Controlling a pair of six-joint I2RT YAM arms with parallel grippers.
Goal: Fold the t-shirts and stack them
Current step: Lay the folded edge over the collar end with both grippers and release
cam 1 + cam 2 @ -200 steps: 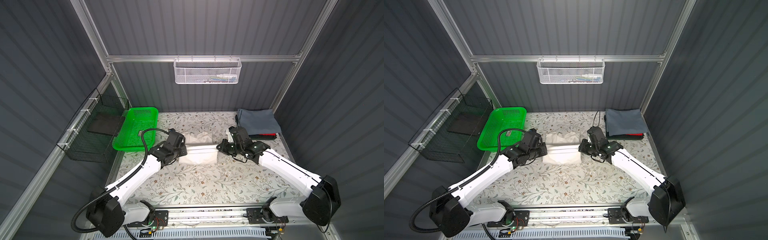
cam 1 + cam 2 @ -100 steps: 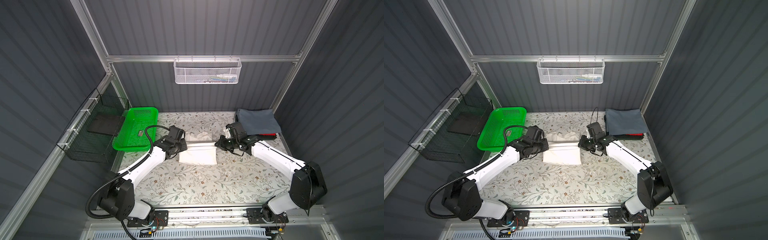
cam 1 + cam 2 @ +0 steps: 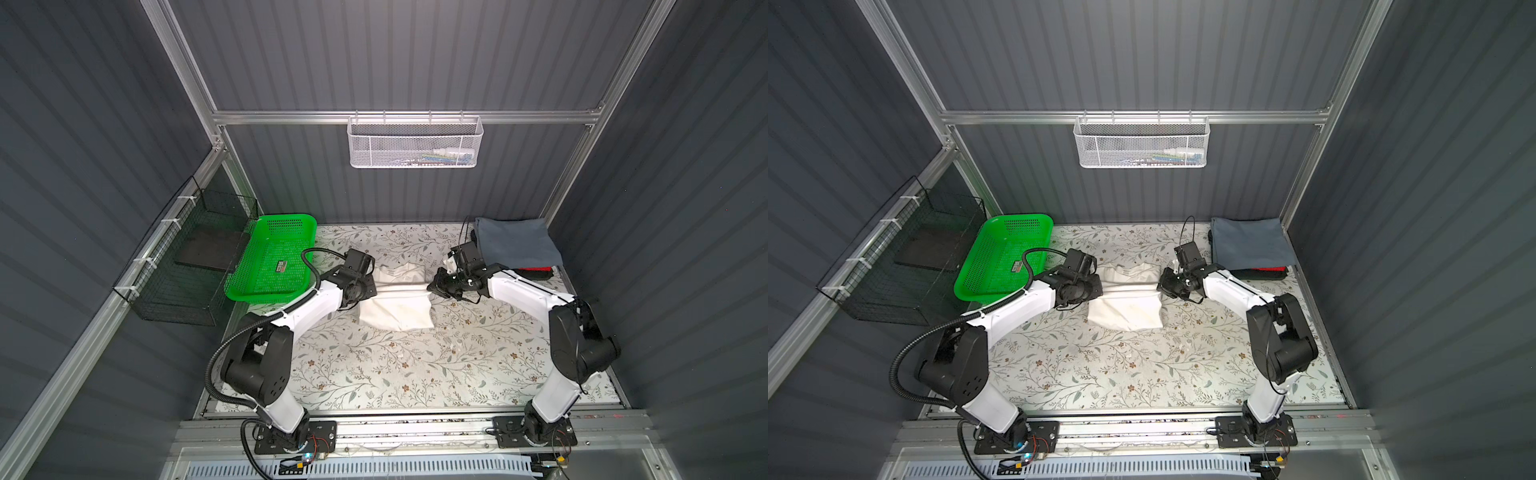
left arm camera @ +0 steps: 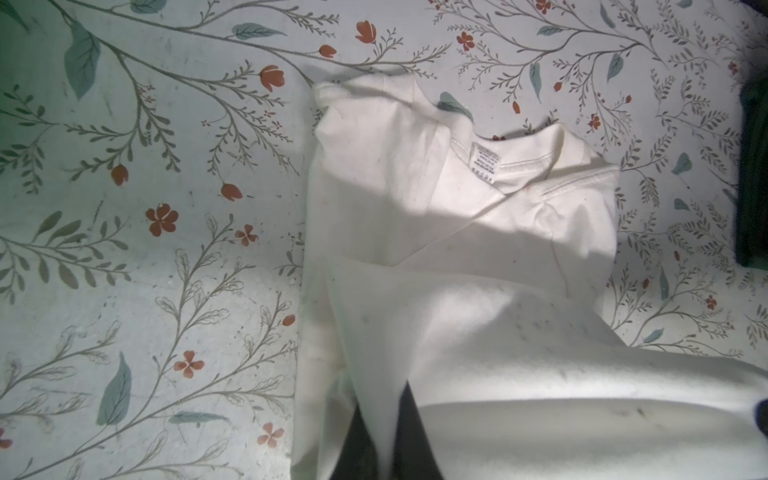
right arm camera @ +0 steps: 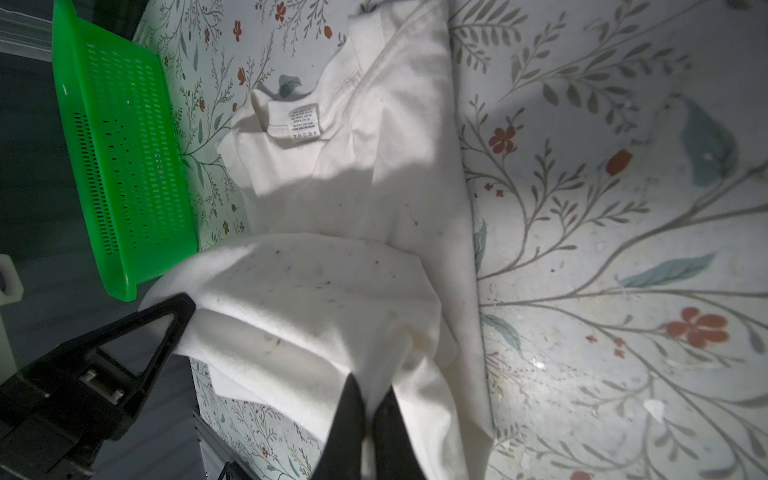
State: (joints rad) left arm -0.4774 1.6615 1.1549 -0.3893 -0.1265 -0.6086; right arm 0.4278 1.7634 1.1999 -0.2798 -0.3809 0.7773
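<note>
Floral table covering [image 3: 395, 374] lines the grey booth. Fingers [image 5: 345, 428] of both grippers are pressed together on cloth: the left gripper [image 3: 372, 286] and right gripper [image 3: 433, 286] pinch opposite ends of a raised fold of the cream-white tee [image 3: 397, 311]. It lies near the green basket [image 3: 270, 257], collar end flat. Well apart from the basket, a slate grey-blue tee [image 3: 515, 243] tops a folded stack, with a red tee [image 3: 538, 270] beneath. Those look finished. This fold is likely still to be laid over, then stacked.

Steeply down from high at the front in both top views, far enough for the whole table covering [image 3: 415, 374]; close above it in wrist views, sharing the cream tee [image 4: 457, 270]
</note>
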